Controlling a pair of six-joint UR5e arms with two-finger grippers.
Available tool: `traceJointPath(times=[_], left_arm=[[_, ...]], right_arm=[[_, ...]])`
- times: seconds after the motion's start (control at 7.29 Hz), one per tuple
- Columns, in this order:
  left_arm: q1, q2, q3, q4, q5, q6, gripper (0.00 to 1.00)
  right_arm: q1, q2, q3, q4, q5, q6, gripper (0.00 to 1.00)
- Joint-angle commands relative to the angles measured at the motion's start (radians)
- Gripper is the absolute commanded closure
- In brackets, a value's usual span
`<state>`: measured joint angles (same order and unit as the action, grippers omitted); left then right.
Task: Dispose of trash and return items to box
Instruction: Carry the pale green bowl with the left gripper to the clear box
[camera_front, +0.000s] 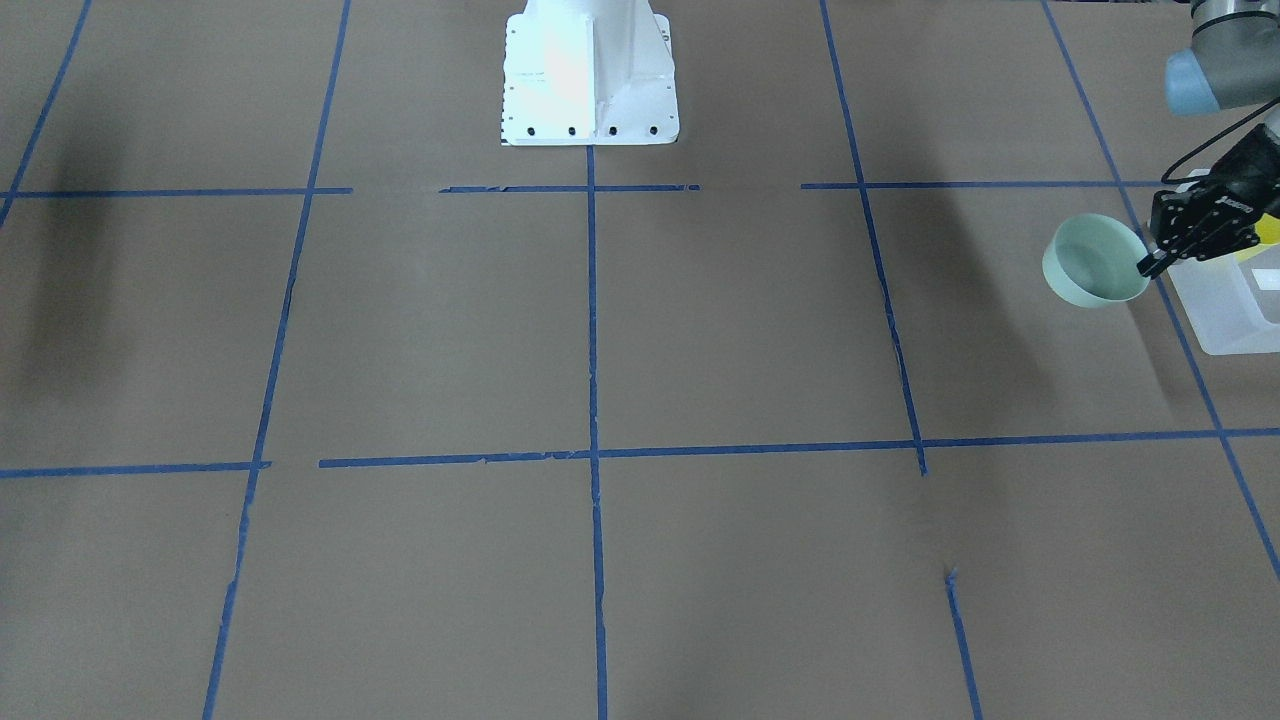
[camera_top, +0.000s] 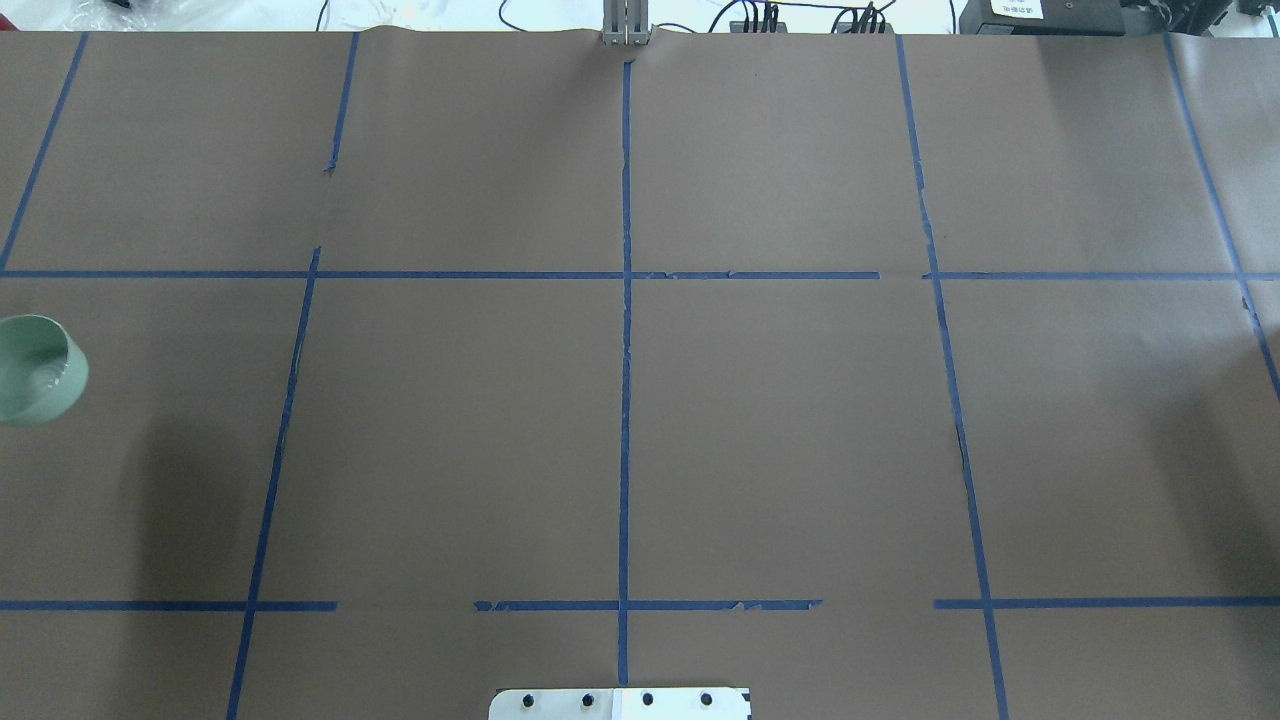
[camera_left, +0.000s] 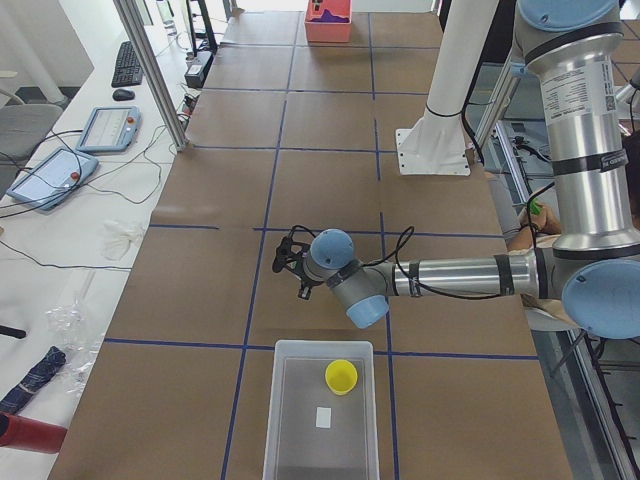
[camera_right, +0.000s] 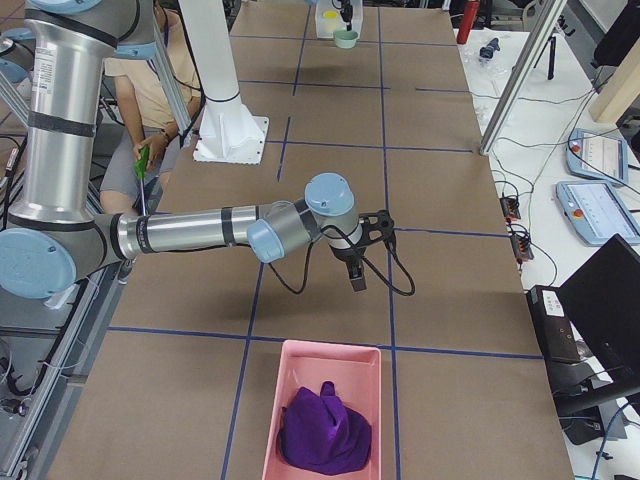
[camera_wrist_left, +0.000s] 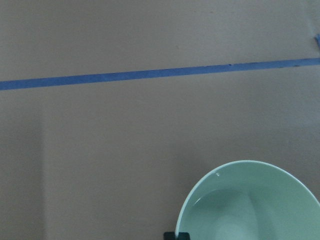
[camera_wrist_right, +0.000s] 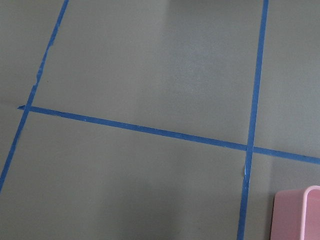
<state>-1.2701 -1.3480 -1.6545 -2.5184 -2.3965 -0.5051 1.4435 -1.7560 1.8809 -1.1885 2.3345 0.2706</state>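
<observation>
My left gripper (camera_front: 1151, 264) is shut on the near rim of the pale mint-green bowl (camera_front: 1094, 262) and holds it tilted just beside the frosted-white box (camera_front: 1226, 312). The bowl also shows at the left edge of the overhead view (camera_top: 36, 370) and fills the lower right of the left wrist view (camera_wrist_left: 250, 205). The yellow cup (camera_left: 341, 376) stands inside the box (camera_left: 275, 420). My right gripper (camera_right: 357, 272) hangs over bare table near the pink bin; it is open.
A pink bin (camera_right: 300, 352) holding a purple cloth (camera_right: 322, 425) sits at the table's right end; its corner shows in the right wrist view (camera_wrist_right: 300, 215). The white robot base (camera_front: 590, 80) stands at the table's back middle. Brown paper with blue tape lines covers the table.
</observation>
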Motion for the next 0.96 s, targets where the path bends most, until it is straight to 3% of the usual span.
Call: traceJointPath(times=[0.0,0.14,0.41,0.55,0.82], left_arm=[[-0.226,-0.006,-0.068,0.345,-0.044,0.411,1.00],[-0.345,-0.011,-0.038,0.456,-0.037,0.609,1.00],[-0.471,-0.078,0.184,0.488,-0.033,0.927,1.00],[-0.472,-0.080,0.255,0.463,-0.027,0.965,1.00],[-0.472,-0.060,0.359,0.278,0.058,0.926,1.00]], right_arm=[[-0.002,0.000,-0.005,0.001,0.000,-0.002,0.00],[-0.002,0.000,-0.009,0.006,0.000,-0.002,0.00],[-0.002,0.001,-0.067,0.077,0.000,-0.002,0.00],[-0.003,0.003,-0.106,0.133,0.000,0.005,0.00],[-0.003,0.003,-0.108,0.152,0.006,0.010,0.00]])
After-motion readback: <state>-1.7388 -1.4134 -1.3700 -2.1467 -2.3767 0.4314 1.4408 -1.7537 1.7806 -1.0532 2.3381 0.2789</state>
